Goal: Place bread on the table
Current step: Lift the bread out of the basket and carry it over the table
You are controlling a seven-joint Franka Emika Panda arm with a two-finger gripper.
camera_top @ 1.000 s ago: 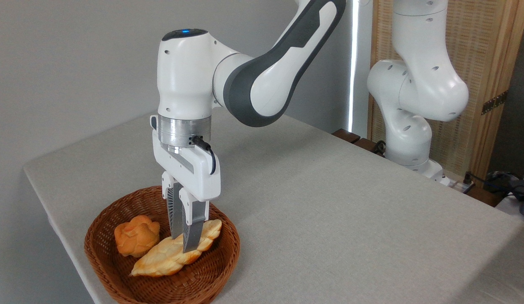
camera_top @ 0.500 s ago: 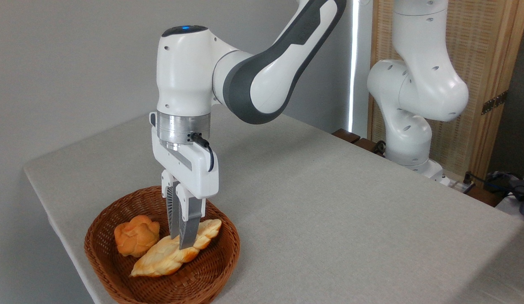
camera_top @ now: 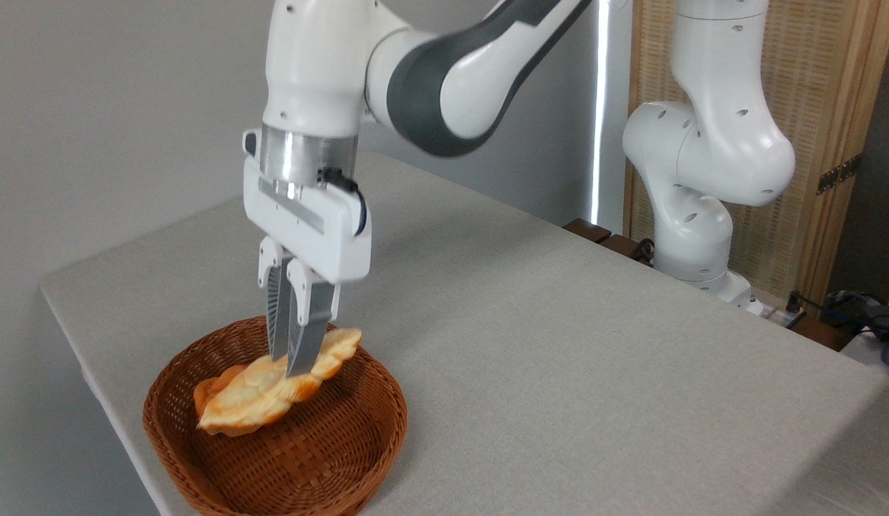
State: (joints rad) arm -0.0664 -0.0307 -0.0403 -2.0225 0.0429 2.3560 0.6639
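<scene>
The bread [camera_top: 261, 398], a long pale golden braided loaf with pointed ends, hangs tilted in the air above the wicker basket [camera_top: 358, 437]. My gripper [camera_top: 288, 367] is shut on the loaf's middle, fingers pointing down. The loaf's lower left end droops in front of the small orange bun [camera_top: 209, 385], which is mostly hidden behind it. The light grey table [camera_top: 559, 358] spreads out to the right of the basket.
The basket sits near the table's front left corner, close to the edge. The arm's white base [camera_top: 695, 236] stands at the table's far right side, with a wooden screen [camera_top: 831, 107] behind it.
The gripper has risen with the bread shut between its fingers. The loaf has left the basket floor and now hangs above it, covering most of the bun.
</scene>
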